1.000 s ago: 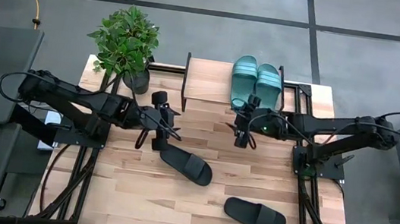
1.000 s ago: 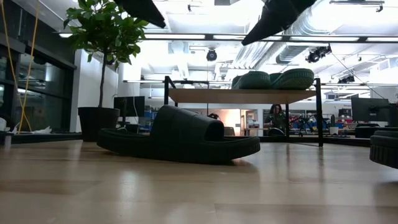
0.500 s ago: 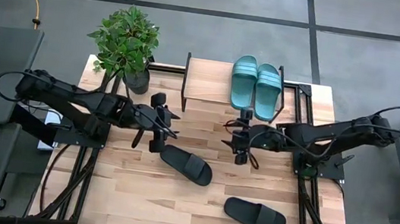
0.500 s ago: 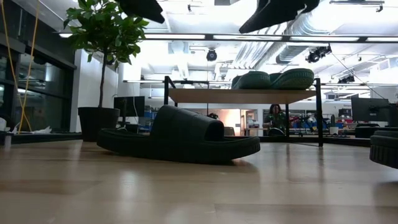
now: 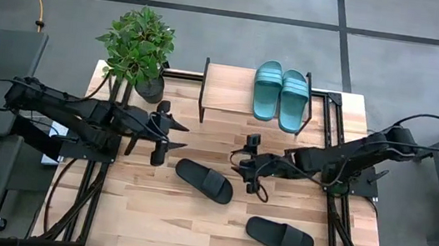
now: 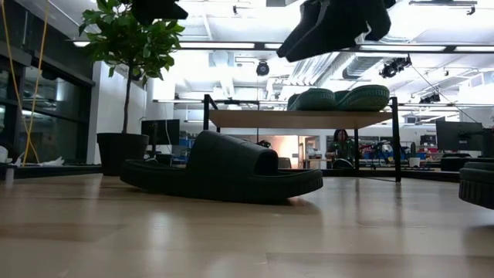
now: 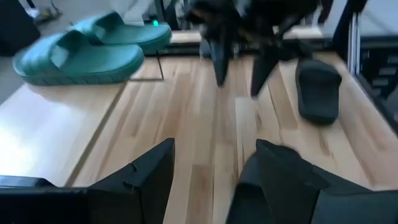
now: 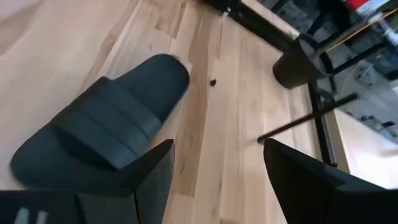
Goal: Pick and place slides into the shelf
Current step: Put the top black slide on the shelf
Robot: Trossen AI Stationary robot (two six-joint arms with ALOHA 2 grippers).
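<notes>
Two teal slides (image 5: 280, 93) lie side by side, soles down, on the right end of the shelf's light wood top (image 5: 228, 90) at the table's far edge; they also show in the low view (image 6: 340, 99). One black slide (image 5: 204, 180) lies sole down mid-table, and a second black slide (image 5: 279, 236) lies nearer the front right. My right gripper (image 5: 239, 166) is open and empty in the air just right of the middle black slide (image 8: 102, 140). My left gripper (image 5: 178, 135) is open and empty, above the table to the far left of that slide.
A potted plant (image 5: 137, 46) stands at the table's far left corner beside the shelf. The shelf's black frame legs (image 6: 207, 131) stand at the back. Bare wood tabletop (image 5: 141, 214) lies at the front left.
My right gripper has come away from the shelf toward the table's near edge and left, down toward the middle black slide, staying open. My left gripper has drawn back a little toward the table's left edge. No slide has moved.
</notes>
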